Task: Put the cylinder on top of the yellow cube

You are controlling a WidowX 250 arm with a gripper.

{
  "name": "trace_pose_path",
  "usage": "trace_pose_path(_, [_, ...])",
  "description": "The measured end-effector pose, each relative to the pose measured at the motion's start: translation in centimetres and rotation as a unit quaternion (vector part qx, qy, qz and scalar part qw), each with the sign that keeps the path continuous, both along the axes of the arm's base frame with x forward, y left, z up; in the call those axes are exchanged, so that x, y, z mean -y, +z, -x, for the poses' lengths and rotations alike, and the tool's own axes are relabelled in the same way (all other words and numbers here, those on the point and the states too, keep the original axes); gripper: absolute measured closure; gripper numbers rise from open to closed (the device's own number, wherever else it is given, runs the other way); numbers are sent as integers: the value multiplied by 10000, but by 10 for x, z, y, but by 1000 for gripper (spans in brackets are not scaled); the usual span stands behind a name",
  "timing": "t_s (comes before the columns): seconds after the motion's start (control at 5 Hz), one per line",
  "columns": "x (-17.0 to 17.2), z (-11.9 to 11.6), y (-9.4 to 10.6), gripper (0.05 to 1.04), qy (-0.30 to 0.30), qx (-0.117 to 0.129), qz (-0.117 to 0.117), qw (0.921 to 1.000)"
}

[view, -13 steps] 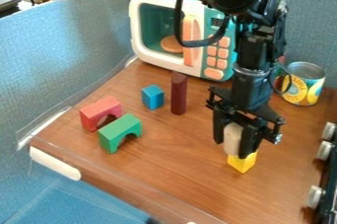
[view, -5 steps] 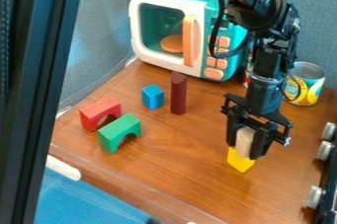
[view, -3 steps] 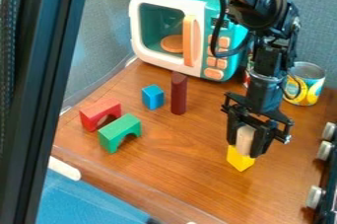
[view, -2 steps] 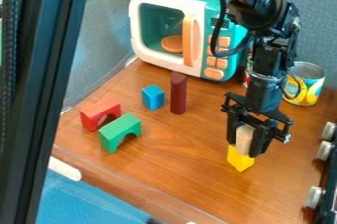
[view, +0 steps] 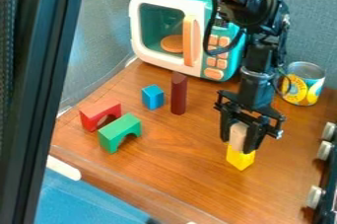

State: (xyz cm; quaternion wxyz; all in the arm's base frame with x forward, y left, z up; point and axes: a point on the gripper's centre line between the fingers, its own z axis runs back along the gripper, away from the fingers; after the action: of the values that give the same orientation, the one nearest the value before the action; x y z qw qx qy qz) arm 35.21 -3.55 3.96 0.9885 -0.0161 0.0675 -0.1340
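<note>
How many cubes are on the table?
2: a blue cube near the dark red cylinder, and a yellow cube below the gripper. The arm could hide another.

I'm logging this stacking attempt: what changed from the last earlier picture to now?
The pincer has shifted slightly left in the view, the pale cylinder still between its fingers. The yellow cube stayed about where it was; the green arch too.

A robot test setup, likely a lab — a black robot arm [view: 253, 65] over a wood-topped counter [view: 191, 144], grey-blue partition panels [view: 102, 45] around it, a toy microwave [view: 164, 3] on top.
</note>
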Motion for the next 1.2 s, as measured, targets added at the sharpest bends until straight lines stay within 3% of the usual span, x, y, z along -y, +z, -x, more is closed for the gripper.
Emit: trace_pose_path(1.2, [9,-3,0,513,37,69,48,10000])
